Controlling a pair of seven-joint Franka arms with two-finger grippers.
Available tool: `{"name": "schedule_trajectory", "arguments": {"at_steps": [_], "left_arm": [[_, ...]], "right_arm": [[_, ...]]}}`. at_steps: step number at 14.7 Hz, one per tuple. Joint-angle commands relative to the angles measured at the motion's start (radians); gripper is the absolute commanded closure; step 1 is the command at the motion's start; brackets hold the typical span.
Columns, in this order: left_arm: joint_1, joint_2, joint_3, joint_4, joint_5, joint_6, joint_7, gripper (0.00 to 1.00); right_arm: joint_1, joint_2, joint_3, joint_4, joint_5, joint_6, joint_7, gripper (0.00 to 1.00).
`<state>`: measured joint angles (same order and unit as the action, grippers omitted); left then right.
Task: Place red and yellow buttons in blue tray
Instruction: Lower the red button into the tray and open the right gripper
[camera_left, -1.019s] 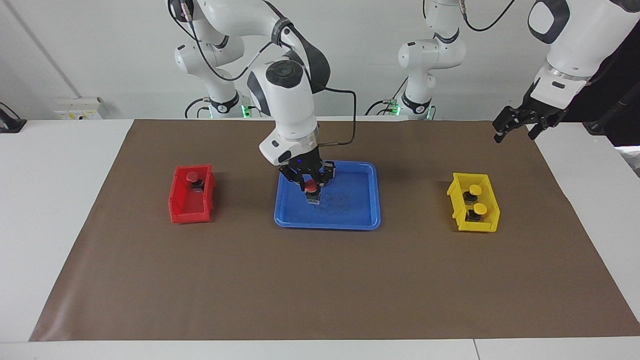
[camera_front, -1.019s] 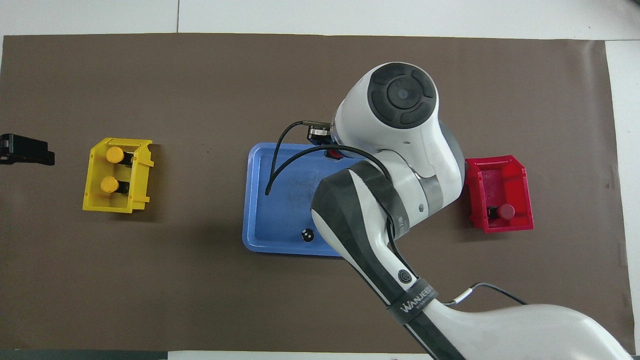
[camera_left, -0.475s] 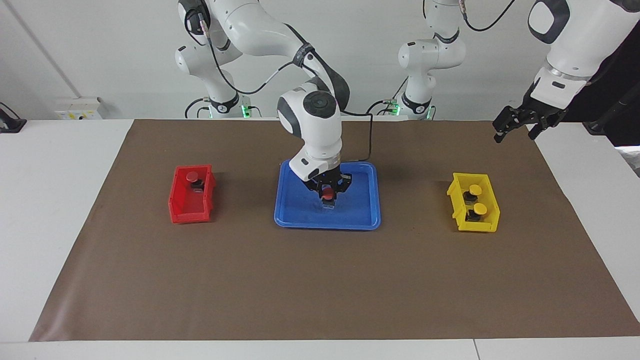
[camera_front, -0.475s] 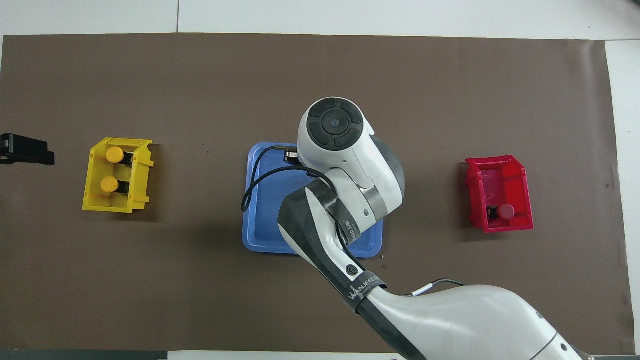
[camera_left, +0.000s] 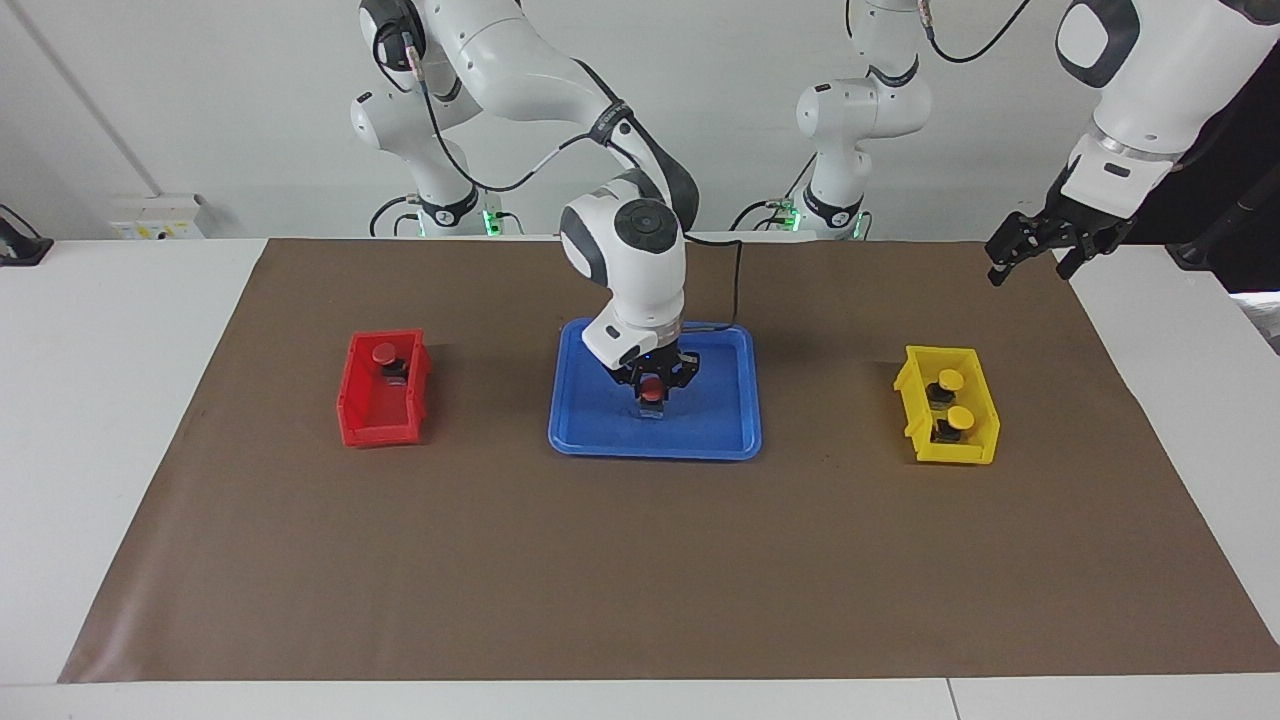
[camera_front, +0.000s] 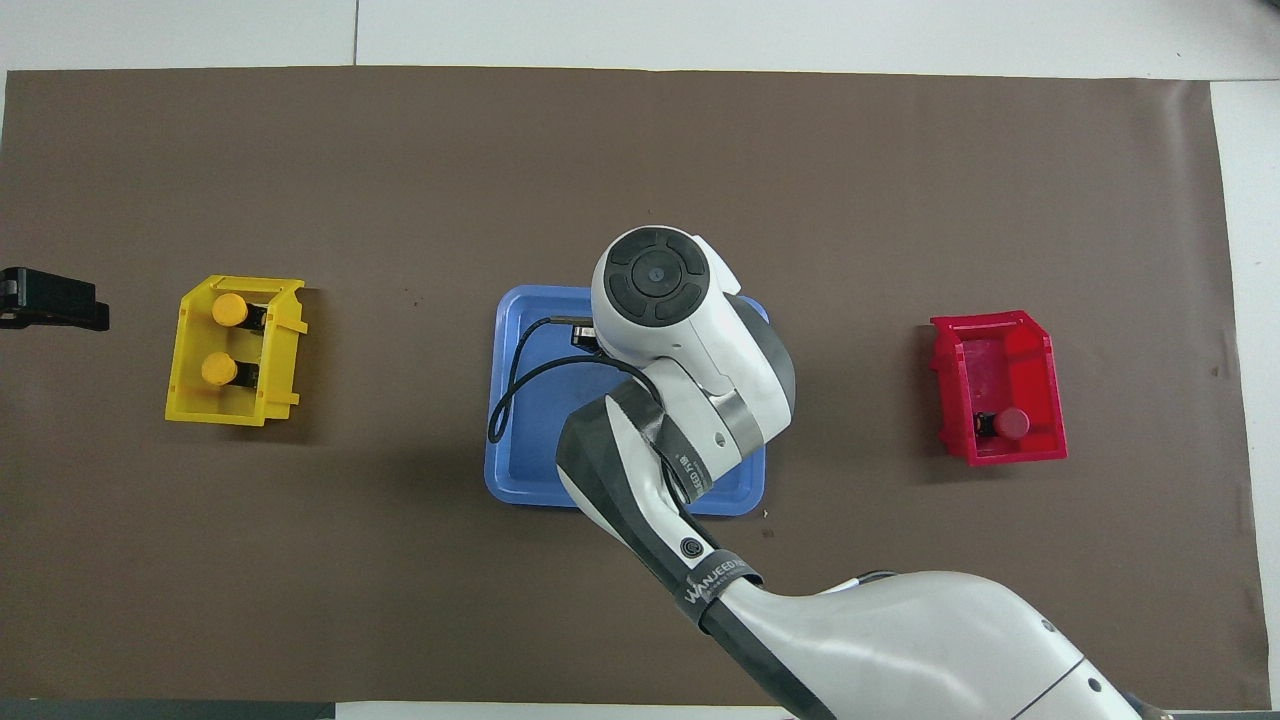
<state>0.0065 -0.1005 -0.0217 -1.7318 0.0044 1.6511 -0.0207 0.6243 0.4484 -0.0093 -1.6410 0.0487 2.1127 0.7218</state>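
Red button (camera_left: 652, 390) upright between fingers of right hand (camera_left: 652, 396), cap up, body low over blue tray (camera_left: 710, 425) floor near tray middle; contact with floor unclear. Release needs only fingers parting. Left hand (camera_left: 1030, 250) waits, spread wide, above surface side edge near yellow bin (camera_left: 975, 445).

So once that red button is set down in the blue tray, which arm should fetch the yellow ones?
Probably the left. Its gripper waits at the yellow bin's end of the table, while the right gripper is busy with a red button over the blue tray.
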Motion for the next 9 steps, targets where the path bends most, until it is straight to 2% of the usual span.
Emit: {"name": "schedule_trajectory", "arguments": {"at_steps": [1, 2, 4, 9], "left_arm": [[0.010, -0.005, -0.004, 0.008, -0.015, -0.020, 0.008, 0.00], [0.010, -0.005, -0.004, 0.008, -0.015, -0.020, 0.008, 0.00], [0.010, -0.005, -0.004, 0.008, -0.015, -0.020, 0.008, 0.00], [0.010, -0.005, -0.004, 0.008, -0.015, -0.020, 0.008, 0.00]], "right_arm": [[0.005, -0.020, -0.001, -0.054, -0.027, 0.049, 0.024, 0.81], [0.005, -0.022, -0.001, -0.063, -0.029, 0.058, 0.024, 0.80], [0.005, -0.023, -0.003, -0.068, -0.035, 0.061, 0.024, 0.72], [0.002, -0.022, -0.006, -0.022, -0.050, 0.040, 0.022, 0.23]]}}
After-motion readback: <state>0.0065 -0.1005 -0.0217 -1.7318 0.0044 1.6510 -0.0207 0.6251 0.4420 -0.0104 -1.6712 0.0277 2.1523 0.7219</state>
